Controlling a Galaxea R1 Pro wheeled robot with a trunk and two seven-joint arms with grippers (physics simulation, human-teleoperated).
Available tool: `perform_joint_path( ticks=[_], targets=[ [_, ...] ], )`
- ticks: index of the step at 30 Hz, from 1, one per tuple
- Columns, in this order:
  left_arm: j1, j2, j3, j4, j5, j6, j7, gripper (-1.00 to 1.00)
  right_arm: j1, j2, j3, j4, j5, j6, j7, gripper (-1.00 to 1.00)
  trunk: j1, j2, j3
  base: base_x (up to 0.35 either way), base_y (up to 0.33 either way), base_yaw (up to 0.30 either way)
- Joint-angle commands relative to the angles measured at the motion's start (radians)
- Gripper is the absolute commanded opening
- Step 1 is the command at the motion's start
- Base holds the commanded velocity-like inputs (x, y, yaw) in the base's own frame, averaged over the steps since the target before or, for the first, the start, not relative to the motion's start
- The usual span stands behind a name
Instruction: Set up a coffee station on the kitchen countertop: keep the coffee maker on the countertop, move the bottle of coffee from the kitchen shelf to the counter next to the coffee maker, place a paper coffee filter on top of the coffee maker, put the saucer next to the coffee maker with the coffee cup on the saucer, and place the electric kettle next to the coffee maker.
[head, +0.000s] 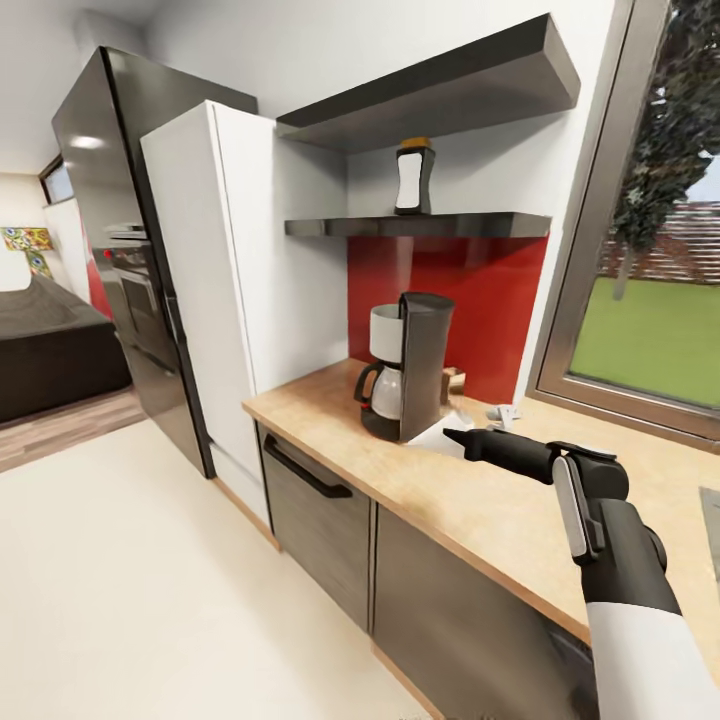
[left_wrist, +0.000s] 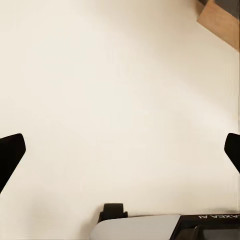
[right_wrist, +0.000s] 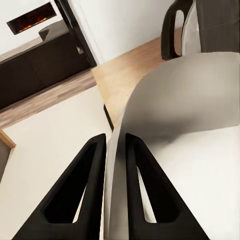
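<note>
My right claw (right_wrist: 116, 142) pinches the rim of the white paper coffee filter, beside the coffee maker (head: 405, 365) near the surface's (head: 480, 500) end. My left claw (left_wrist: 120, 150) hangs spread wide over the floor (left_wrist: 100, 90).

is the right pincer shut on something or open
Shut on the paper coffee filter: in the right wrist view the right pincer has both fingers pressed against the filter's thin white rim.
</note>
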Motion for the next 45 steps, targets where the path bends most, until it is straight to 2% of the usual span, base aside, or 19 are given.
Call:
perform_joint_path(
  ticks=[1, 11, 34, 45],
  targets=[
    [0.001, 0.000, 0.000, -0.002, -0.001, -0.001, -0.001, 1.00, -0.001, 0.000, -0.001, 0.000, -0.004, 0.008, 0.002, -1.00, 0.000, -0.001, -0.001, 0.000, 0.000, -0.285],
    [0.001, 0.000, 0.000, -0.002, -0.001, -0.001, -0.001, 1.00, -0.001, 0.000, -0.001, 0.000, -0.004, 0.009, 0.002, -1.00, 0.000, -0.001, -0.001, 0.000, 0.097, -0.266],
    [0.001, 0.000, 0.000, -0.002, -0.001, -0.001, -0.001, 1.00, -0.001, 0.000, -0.001, 0.000, -0.006, 0.010, 0.003, -1.00, 0.000, -0.001, 0.003, 0.000, 0.218, -0.090],
    [0.001, 0.000, 0.001, -0.002, -0.001, -0.001, -0.001, 1.00, -0.001, 0.000, -0.001, 0.000, -0.007, 0.010, 0.003, -1.00, 0.000, -0.001, 0.012, 0.000, 0.038, -0.223]
  ],
)
